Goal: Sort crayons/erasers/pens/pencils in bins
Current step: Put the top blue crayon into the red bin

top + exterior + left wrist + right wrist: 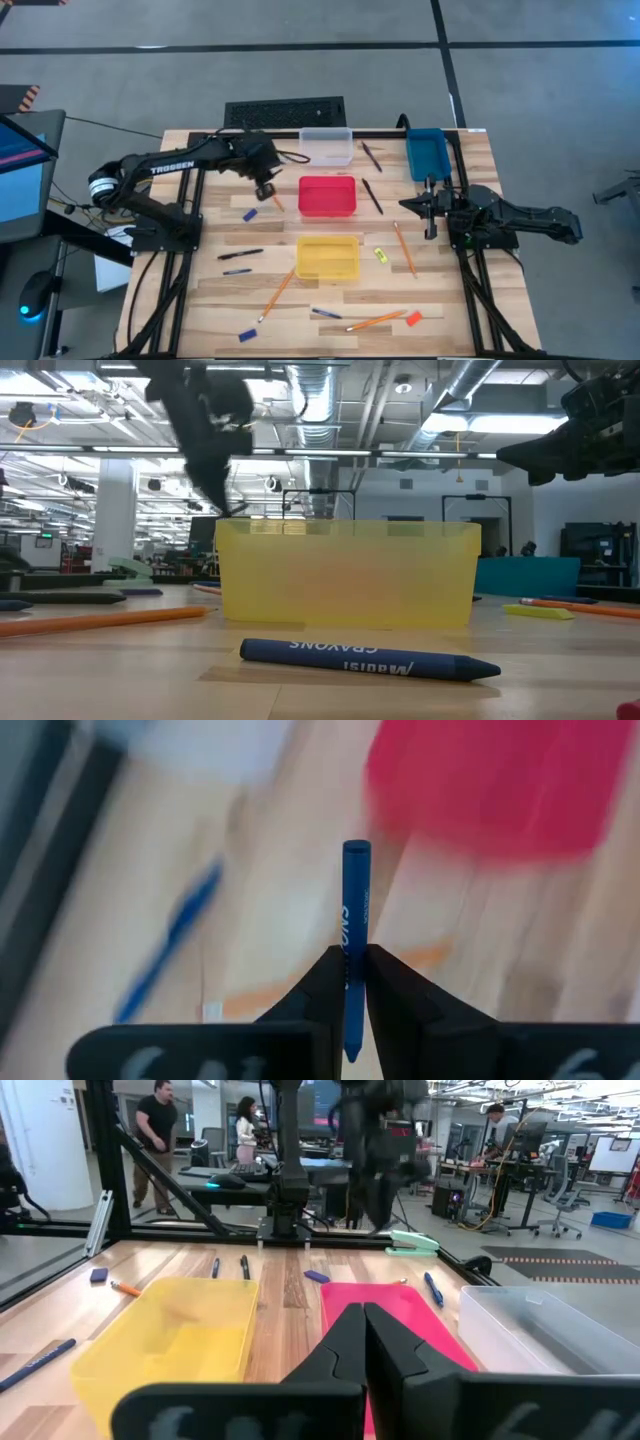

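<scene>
My left gripper [266,190] hangs above the table just left of the red bin [327,196], shut on a short blue crayon [355,900]. My right gripper [431,222] waits shut at the table's right side, below the blue bin [426,153]. The clear bin [327,146] stands at the far edge and the yellow bin [328,257] in the middle. Loose on the wood lie orange pencils [277,295], dark pens [240,254], more blue crayons [250,214], an orange-red eraser [413,318] and a yellow-green eraser [380,254]. My left gripper pinches the crayon between its two fingers [328,982], on the wrapped shaft [351,965] nearer the pointed end. The crayon lies along the fingers, its flat end sticking out well past the fingertips. The fingers slant downward from above, and the crayon is lifted clear of the table.
A dark keyboard [285,111] sits beyond the table's far edge. A blue crayon [370,658] lies in front of the yellow bin [345,575] near the table's front. Two pens [371,155] lie between the red, clear and blue bins. People stand in the room behind.
</scene>
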